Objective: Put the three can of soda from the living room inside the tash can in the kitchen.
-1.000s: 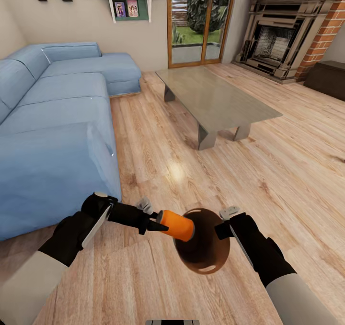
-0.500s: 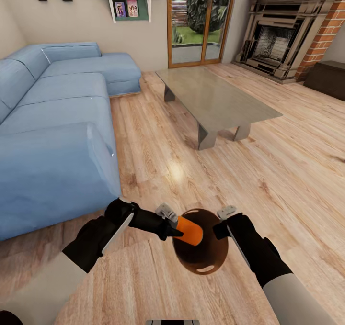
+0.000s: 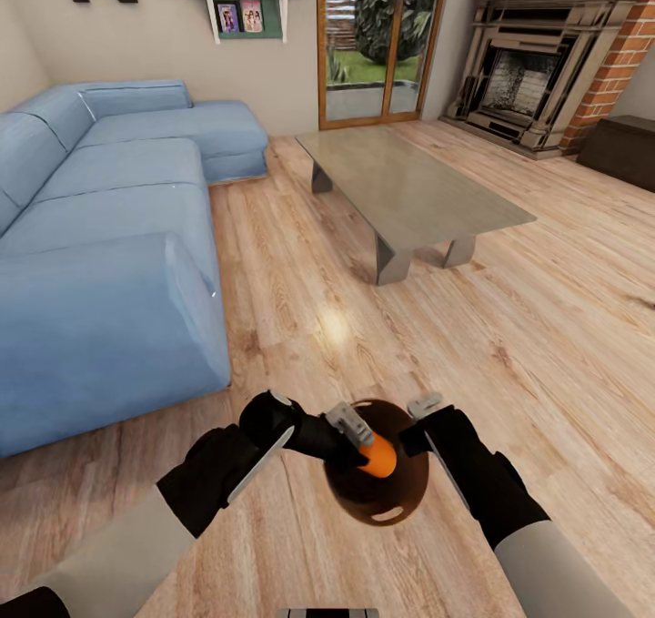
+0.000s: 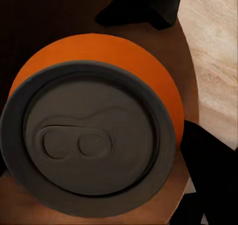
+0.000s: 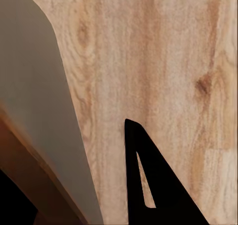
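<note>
Head view, lower centre of the frame: the left gripper (image 3: 366,442) has its fingers clamped on the orange can (image 3: 378,457) over the brown mouth of the trash can (image 3: 391,501). The right gripper (image 3: 420,422) is at the bin's rim; its grip cannot be told.

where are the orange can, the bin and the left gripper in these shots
orange can (image 3: 378,457), head view, on its orange side
bin (image 3: 405,495), head view, on its brown inside wall
left gripper (image 3: 357,438), head view, between its fingertips at the can
</note>
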